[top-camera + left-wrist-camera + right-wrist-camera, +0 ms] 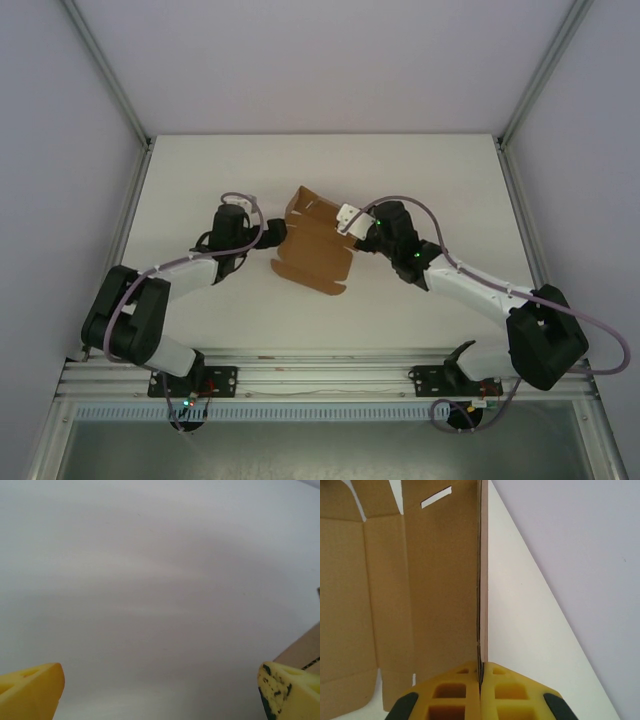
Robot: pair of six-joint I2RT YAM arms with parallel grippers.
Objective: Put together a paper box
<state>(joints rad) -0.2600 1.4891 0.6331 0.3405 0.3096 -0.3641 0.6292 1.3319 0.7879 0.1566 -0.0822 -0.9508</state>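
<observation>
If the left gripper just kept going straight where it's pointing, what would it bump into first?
Probably the white tabletop, which lies bare between the open fingers of the left gripper. The plain brown cardboard box edges in beside one fingertip and might get grazed.

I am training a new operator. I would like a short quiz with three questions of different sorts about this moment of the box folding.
1. True or false: the right gripper is shut on a panel of the paper box.
2. Choose one. The left gripper is: A) open, with the cardboard beside one finger; B) shut on a flap; C) holding a pen.
3. Fill in: the box lies on a ___ table, between the two arms.

Key: 1 true; 2 A; 3 white.
</observation>
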